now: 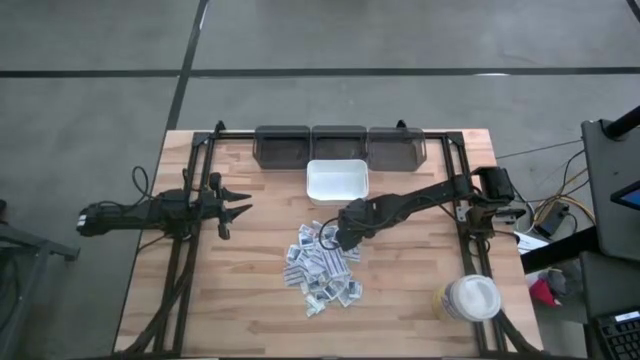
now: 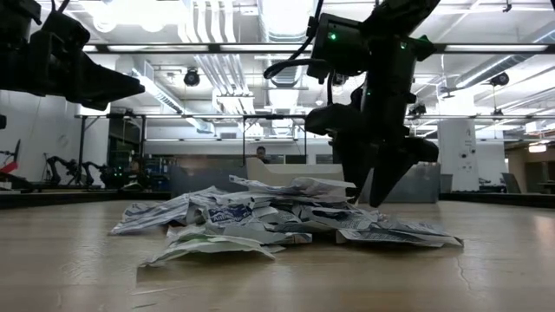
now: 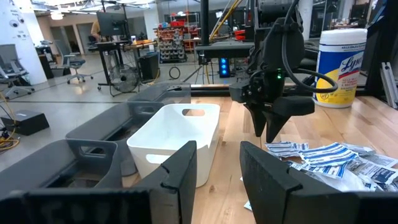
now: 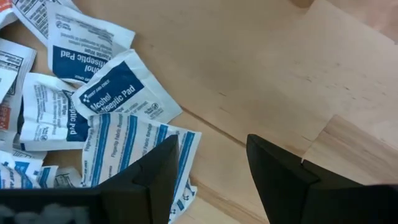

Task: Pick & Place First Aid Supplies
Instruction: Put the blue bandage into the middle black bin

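Over the pile's top-right edge, right gripper (image 1: 345,238) hangs fingers spread, lined up to pinch a sachet; nothing held. Sachets (image 1: 322,268) lie mid-table, just below white bin (image 1: 337,181). Left gripper (image 1: 238,207) parked left, spread, empty.

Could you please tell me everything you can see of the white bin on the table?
The white bin is an open, rectangular tub of smooth plastic with rounded corners and a cut-out handle slot in each end wall. It looks empty. It stands upright on the wooden table, just in front of the middle dark bin, apart from the sachet pile.
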Motion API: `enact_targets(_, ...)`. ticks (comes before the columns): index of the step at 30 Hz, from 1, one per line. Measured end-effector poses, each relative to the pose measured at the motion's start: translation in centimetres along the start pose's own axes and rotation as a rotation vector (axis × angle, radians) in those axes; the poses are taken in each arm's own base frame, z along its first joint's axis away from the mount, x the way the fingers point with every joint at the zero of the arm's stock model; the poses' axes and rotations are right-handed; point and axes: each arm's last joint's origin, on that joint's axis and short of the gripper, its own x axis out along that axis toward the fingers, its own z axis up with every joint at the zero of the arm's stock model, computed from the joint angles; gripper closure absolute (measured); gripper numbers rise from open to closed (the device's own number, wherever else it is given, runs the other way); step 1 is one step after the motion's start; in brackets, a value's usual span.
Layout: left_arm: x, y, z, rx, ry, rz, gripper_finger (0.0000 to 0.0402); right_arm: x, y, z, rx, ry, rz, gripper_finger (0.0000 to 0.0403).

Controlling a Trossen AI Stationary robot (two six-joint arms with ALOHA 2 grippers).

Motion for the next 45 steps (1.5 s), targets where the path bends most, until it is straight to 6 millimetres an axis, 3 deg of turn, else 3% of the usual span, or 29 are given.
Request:
enact_targets(12,0.0,0.0,0.0,0.0,0.0,0.0,0.0278,0.0,0.4,0.2,0.004,-0.018,0.037,0.0218)
enact_targets(26,0.0,0.0,0.0,0.0,0.001,0.0,0.0278,2.4,0.9,0.1,-0.007,0.022,-0.045,0.0223)
enact_targets(45,0.0,0.0,0.0,0.0,0.001,0.0,0.0278,1.6,1.2,0.3,-0.011,0.038,-0.076,0.0315)
